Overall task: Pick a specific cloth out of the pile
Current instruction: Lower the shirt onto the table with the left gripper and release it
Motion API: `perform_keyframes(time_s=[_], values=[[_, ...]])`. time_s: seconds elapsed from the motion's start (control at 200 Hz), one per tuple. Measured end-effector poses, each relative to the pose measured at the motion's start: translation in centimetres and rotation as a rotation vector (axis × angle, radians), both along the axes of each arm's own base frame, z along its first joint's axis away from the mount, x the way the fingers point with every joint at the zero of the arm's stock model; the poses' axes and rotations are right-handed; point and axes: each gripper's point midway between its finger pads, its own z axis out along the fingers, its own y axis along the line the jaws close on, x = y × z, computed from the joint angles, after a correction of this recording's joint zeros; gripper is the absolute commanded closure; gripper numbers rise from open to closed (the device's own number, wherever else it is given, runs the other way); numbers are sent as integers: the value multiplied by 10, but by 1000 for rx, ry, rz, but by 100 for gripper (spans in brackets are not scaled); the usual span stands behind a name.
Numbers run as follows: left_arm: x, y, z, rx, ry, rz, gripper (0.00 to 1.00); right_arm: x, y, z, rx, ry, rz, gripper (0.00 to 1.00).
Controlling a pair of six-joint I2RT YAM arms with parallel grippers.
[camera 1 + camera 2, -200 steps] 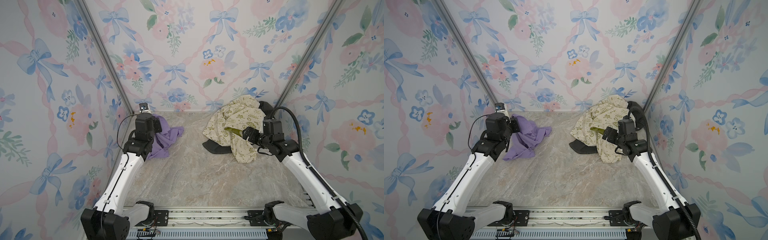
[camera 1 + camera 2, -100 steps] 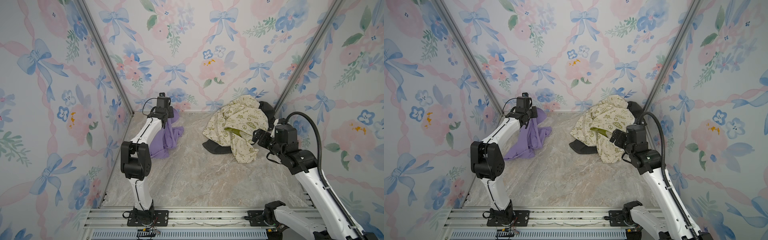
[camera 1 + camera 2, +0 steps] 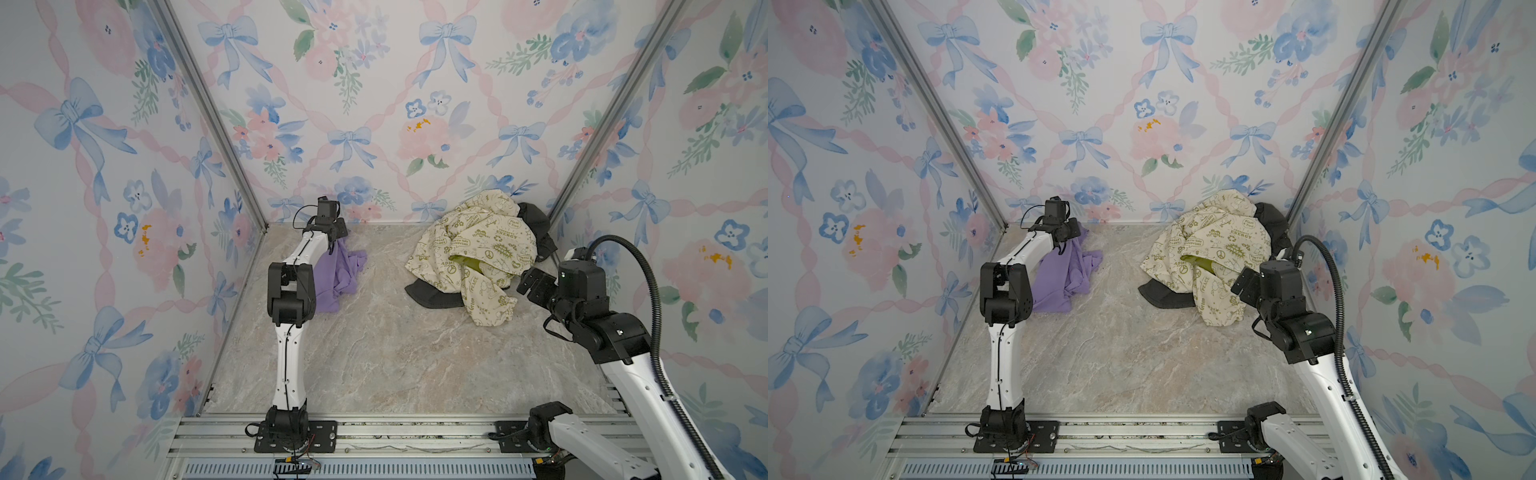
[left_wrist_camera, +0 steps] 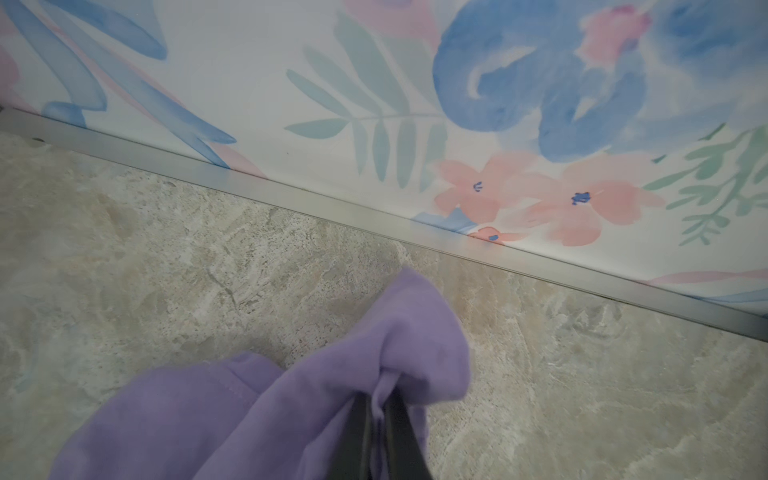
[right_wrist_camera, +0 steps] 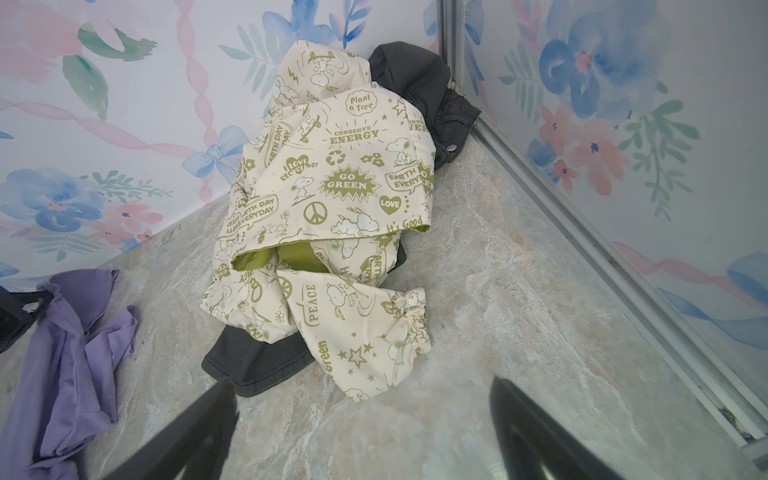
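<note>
The lilac cloth (image 3: 340, 276) (image 3: 1068, 274) lies crumpled at the back left of the floor, apart from the pile (image 3: 473, 245) (image 3: 1217, 245). Its far end is lifted by my left gripper (image 3: 337, 236) (image 3: 1073, 235), stretched out close to the back wall. In the left wrist view the jaws of that gripper (image 4: 380, 395) stand nearly together, pinching a fold of the cloth (image 4: 291, 407). My right gripper (image 3: 528, 283) (image 5: 362, 384) hangs open and empty, just in front and to the right of the pile (image 5: 345, 187).
A dark grey cloth (image 3: 428, 296) (image 5: 257, 361) pokes out under the cream one, and more dark grey (image 3: 536, 224) sits in the back right corner. Metal rails (image 4: 540, 270) line the foot of the walls. Bare marble floor (image 3: 395, 353) spans the middle and front.
The left arm unfolded and reached toward the back wall, pulling the cloth's end with it. The right arm drew back from the pile toward the front right, jaws still wide.
</note>
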Motion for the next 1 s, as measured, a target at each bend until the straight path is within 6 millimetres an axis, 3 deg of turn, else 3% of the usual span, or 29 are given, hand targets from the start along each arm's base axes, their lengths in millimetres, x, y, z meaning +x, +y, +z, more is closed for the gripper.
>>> perform_keyframes(time_s=[0.115,0.265,0.365,0.455,0.535,0.68,0.785,0.89,1.0], values=[[-1,0,-10,-33,19,-5,49,3,0,-4,4,13,-9,3],[-1,-1,-6,-51,14,-6,38,6,1,-9,2,30,-11,3],[-4,0,10,-48,-3,-11,33,7,2,-11,4,33,-12,3],[-14,0,44,-45,-41,-19,31,9,2,-12,4,29,-12,3],[-29,1,89,-37,-98,-25,30,12,3,-9,1,16,-3,3],[-73,1,193,-9,-264,-42,28,17,5,-1,-23,-18,21,3],[-111,2,243,13,-366,-47,25,20,6,4,-42,-39,36,3],[-151,5,254,33,-411,-42,15,18,6,5,-56,-55,52,3],[-191,10,233,52,-417,-26,2,13,5,6,-74,-69,69,3]])
